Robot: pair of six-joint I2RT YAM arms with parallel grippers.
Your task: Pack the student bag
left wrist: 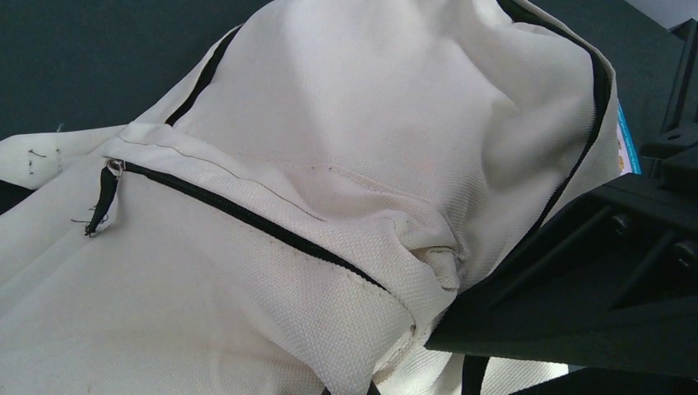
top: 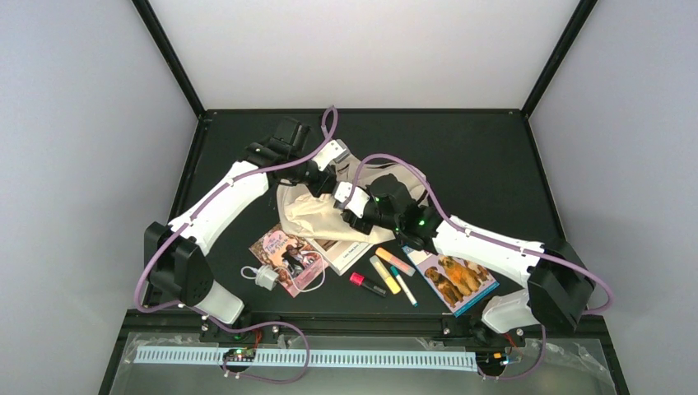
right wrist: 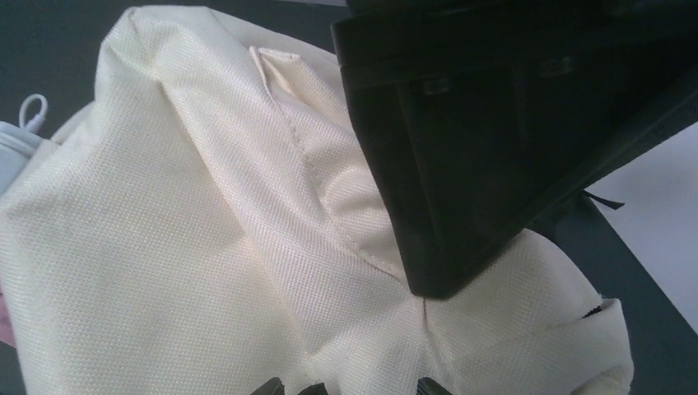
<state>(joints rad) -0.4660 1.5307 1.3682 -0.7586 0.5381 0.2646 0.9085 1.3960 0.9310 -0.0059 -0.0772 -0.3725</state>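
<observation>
The student bag [top: 311, 212], cream fabric with dark zippers, lies crumpled at the table's middle, and both grippers are on it. My left gripper [top: 326, 183] sits at its far top edge. In the left wrist view the bag [left wrist: 329, 123] fills the frame and its folds bunch toward the bottom centre, where my fingers are all but hidden. My right gripper [top: 352, 216] sits at the bag's middle. In the right wrist view the bag [right wrist: 181, 247] runs between my fingertips [right wrist: 270, 387] at the bottom edge. Each wrist view shows the other gripper's black body close by.
Near the bag's front lie a pink book [top: 284, 251], a white book [top: 342, 252], a dog-cover book [top: 458, 281], orange and yellow highlighters [top: 395, 262], a red marker [top: 367, 284], a teal pen [top: 404, 286] and a white charger with cable [top: 265, 277].
</observation>
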